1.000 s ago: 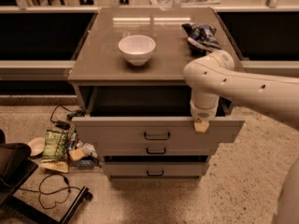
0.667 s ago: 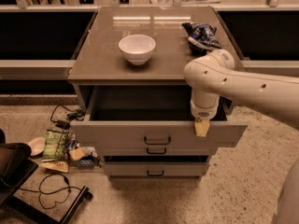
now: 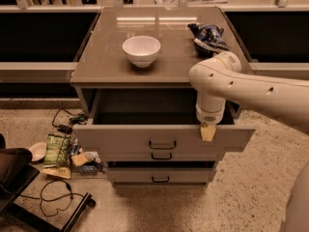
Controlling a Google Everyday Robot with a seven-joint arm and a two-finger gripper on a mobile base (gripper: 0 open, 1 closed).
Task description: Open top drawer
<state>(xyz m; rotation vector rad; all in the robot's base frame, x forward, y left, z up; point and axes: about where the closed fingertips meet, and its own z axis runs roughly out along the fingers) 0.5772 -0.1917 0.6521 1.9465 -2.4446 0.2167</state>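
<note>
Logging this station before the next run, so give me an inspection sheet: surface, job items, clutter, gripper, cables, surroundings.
Surface: grey cabinet top holds a white bowl and a blue snack bag.
Job's things: top drawer stands open; interior dark, contents unclear.
Clutter: snack packets on the floor, left of the cabinet.
Gripper: gripper at the drawer front's upper edge, right of the handle.
Cables: black cable looped on the floor at left.
Surroundings: speckled floor, black chair at lower left.
</note>
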